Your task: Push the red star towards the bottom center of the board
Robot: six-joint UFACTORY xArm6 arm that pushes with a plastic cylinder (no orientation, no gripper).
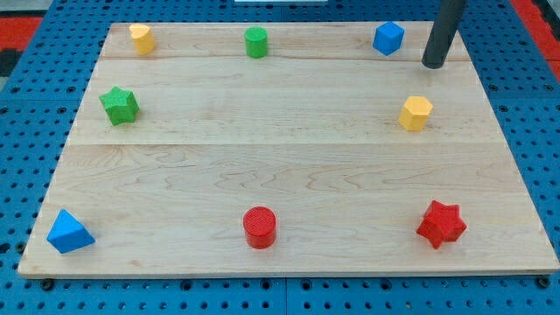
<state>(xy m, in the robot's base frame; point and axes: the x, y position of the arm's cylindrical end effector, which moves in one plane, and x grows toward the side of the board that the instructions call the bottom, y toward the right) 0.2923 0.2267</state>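
The red star [441,224] lies near the view's bottom right corner of the wooden board [289,157]. A red cylinder [260,227] stands at the bottom centre, well to the star's left. My tip [433,64] is at the view's top right, far above the star, just right of the blue cube [388,38] and above the yellow hexagon block [416,114]. It touches no block.
A green cylinder [255,42] and a yellow block [141,38] stand along the top edge. A green star [120,105] lies at the left. A blue triangle block [69,233] lies at the bottom left corner. Blue pegboard surrounds the board.
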